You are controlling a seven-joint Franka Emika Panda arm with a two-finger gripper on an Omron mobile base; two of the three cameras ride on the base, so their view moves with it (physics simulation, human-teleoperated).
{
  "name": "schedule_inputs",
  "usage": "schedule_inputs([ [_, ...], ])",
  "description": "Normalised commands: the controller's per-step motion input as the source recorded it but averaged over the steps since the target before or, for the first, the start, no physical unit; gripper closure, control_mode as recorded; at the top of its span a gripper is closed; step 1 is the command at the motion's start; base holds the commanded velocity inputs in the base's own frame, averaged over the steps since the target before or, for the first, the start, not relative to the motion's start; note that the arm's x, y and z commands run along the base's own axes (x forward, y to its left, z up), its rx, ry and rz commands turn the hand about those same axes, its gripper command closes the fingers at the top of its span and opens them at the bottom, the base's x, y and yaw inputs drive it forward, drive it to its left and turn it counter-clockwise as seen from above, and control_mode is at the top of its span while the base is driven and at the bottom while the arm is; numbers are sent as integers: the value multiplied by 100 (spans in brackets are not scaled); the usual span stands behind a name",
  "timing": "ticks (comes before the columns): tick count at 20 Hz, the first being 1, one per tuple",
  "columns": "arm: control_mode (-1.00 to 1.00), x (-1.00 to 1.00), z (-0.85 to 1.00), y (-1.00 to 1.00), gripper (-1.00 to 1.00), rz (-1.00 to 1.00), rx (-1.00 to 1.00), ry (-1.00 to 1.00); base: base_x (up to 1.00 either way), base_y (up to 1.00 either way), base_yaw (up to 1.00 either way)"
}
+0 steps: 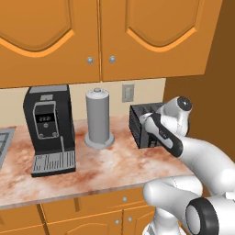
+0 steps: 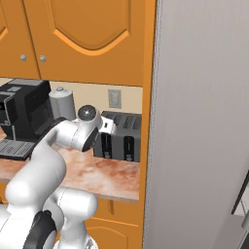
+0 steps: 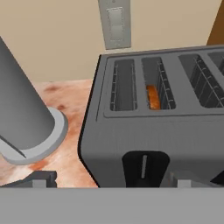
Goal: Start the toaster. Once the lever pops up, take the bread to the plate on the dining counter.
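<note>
Orange wall cabinets hang over a marbled surface [image 1: 114, 160] that ends at a tall side panel. The toaster [image 3: 153, 131] stands at that right end, near the back wall, its grey long face turned toward the front edge. The jaws [image 3: 109, 180] are spread wide and hold nothing, just in front of that face, with the lever slot [image 3: 143, 166] straight ahead between them. The bread [image 3: 153, 97] sits down in the second slot from the left, only its tan top edge showing.
</note>
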Motion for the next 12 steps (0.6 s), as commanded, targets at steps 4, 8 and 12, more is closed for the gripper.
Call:
schedule_inputs([
  [4,-100,0,0,0,-100,0,0,-13,0,0,0],
  [8,-100,0,0,0,-100,0,0,-9,0,0,0],
  [12,-100,0,0,-3,-100,0,0,-8,0,0,0],
])
